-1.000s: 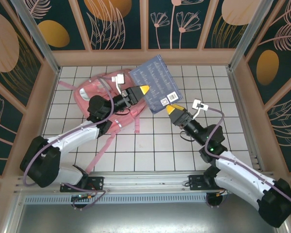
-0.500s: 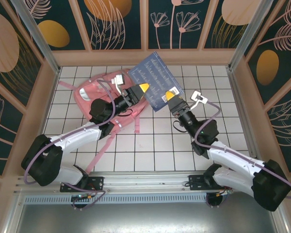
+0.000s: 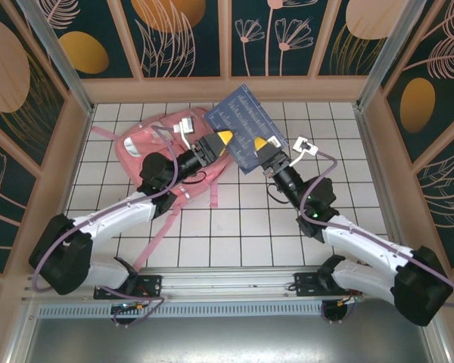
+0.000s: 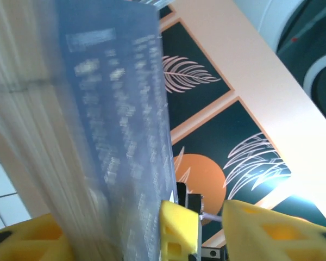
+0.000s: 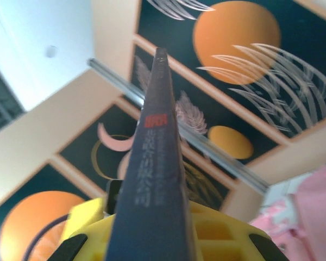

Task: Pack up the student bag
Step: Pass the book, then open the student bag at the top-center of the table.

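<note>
Left claw (image 3: pixel 224 138), pink bag (image 3: pixel 135 145) just beneath

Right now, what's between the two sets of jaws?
The book: in the top view its blue cover fills the gap, right jaws closed on its lower edge, left jaws open at its left edge.

We count one pink student bag (image 3: pixel 136 149), one blue book (image 3: pixel 242 125), and two grippers: left gripper (image 3: pixel 224 138), right gripper (image 3: pixel 262 144).
</note>
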`<state>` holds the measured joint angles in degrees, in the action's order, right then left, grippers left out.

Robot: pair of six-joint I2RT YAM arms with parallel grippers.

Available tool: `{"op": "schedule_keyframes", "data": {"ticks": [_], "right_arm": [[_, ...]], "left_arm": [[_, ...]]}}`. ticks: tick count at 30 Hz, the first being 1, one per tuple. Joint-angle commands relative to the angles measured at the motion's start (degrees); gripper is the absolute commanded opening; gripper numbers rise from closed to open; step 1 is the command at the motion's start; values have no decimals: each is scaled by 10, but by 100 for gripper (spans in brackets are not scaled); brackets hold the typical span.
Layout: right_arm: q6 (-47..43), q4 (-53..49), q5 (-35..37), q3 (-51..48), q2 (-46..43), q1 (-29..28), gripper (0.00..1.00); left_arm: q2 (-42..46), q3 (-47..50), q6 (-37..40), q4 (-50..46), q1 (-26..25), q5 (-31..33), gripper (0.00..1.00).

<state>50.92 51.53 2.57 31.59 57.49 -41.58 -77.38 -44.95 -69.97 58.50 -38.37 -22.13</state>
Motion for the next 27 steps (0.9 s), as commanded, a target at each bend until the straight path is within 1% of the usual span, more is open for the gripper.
{"op": "schedule_keyframes", "data": {"ticks": [1, 3, 5, 6, 9, 12, 15, 18, 20, 24, 27], "right_arm": [[-83, -199, 83, 71, -51, 5, 0], [-95, -293, 142, 83, -69, 8, 0], [-90, -366, 188, 88, -81, 16, 0], [-84, -404, 196, 93, -85, 24, 0], [-78, -465, 193, 93, -91, 47, 0], [-80, -487, 194, 81, -103, 54, 0], [-82, -491, 198, 65, -121, 56, 0], [-85, -497, 195, 53, -136, 61, 0], [-85, -509, 197, 52, -144, 63, 0], [-90, -517, 193, 42, -160, 72, 0], [-91, -517, 187, 33, -167, 80, 0]], "left_arm": [[42, -14, 66, -162, 10, 54, 66], [57, -30, 81, -303, 30, 103, 67], [50, -58, 76, -426, 62, 123, 66], [42, -65, 70, -450, 84, 113, 66], [7, -100, 66, -499, 132, 98, 68], [-63, -199, 89, -597, 150, 114, 69], [-139, -287, 99, -648, 156, 105, 68], [-201, -349, 107, -670, 163, 101, 64], [-239, -378, 107, -685, 171, 102, 62], [-281, -403, 100, -686, 181, 102, 61], [-313, -420, 97, -682, 181, 85, 61]]}}
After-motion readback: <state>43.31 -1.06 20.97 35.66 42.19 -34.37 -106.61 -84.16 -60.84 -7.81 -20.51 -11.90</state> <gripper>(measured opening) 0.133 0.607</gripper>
